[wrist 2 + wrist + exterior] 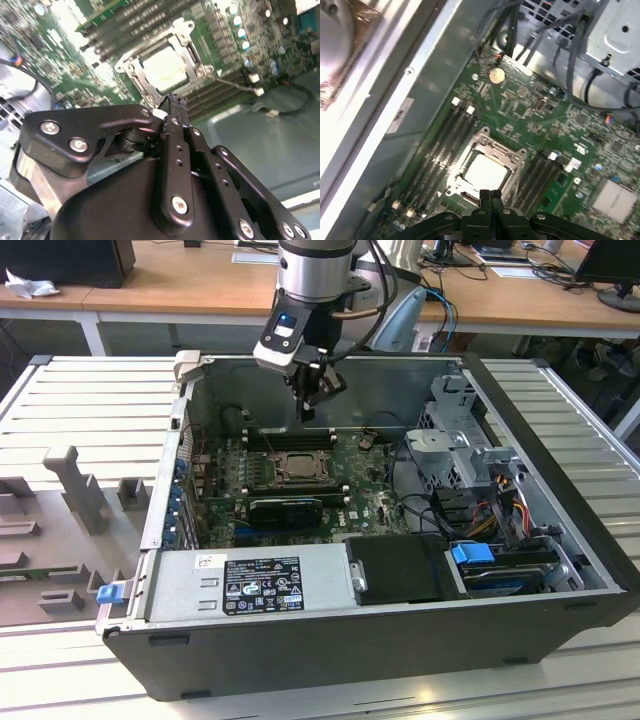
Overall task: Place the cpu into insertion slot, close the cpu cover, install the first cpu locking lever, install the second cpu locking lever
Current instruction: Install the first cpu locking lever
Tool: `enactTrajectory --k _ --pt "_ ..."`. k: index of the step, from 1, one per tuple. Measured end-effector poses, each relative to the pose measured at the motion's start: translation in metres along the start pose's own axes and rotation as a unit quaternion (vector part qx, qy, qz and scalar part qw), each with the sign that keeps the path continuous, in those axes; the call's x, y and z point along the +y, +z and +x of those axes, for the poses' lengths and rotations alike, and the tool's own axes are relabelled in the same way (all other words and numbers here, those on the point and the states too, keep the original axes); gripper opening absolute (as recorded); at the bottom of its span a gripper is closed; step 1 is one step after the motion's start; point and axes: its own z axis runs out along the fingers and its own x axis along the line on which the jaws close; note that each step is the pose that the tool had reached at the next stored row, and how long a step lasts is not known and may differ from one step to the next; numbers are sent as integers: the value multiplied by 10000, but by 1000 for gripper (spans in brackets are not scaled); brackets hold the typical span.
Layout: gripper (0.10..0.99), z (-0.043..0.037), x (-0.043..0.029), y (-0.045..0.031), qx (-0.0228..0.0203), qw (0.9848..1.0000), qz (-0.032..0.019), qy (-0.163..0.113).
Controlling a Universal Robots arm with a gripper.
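Nearest, along the lower edge of the exterior view, the black wall of an open computer case [330,640] is seen, laid on its side on a ribbed grey table [70,390]. Just behind that wall a silver power supply [250,585] is mounted. Beyond it the green circuit board [370,505] is exposed, with a long black expansion card [285,508] lying across it.

Behind the card, near the centre of the frame, the insertion slot [268,468] is found. In the first wrist view the cpu [487,172] is shown seated in it, and the cpu cover [516,161] is laid flat around the chip, whose pale top is visible through the window. Whether the locking levers are hooked cannot be told.

Above and just behind the slot, in the upper middle of the exterior view, the tool [306,412] is poised clear of the board. Its fingertips [485,197] are pressed together and nothing is gripped.

Farthest back, wooden tables [200,285] are lined along the top edge.
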Motion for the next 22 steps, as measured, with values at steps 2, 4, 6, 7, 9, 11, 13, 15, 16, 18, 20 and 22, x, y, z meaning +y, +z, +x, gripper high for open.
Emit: enactTrajectory --k 2,4,6,7,9,11,13,15,16,18,20,22 --pt "106 -12 -6 2 107 9999 -60 -14" --pt "106 -12 -7 3 114 9999 -60 -90" --pt "106 -13 -7 4 119 9996 -52 -267" --pt "106 -13 -7 5 122 9991 -47 -408" --pt "106 -13 -7 5 126 9981 -38 -597" --pt "106 -13 -7 5 127 9978 -37 -645" --pt "106 -13 -7 5 128 9976 -35 -673" --pt "106 -13 -7 5 129 9974 -34 -713" --pt "106 -13 -7 5 129 9971 -32 -746" --pt "106 -13 -7 5 132 9963 -28 -853" --pt "106 -13 -7 5 133 9959 -26 -898" --pt "106 -13 -7 5 134 9954 -23 -953"
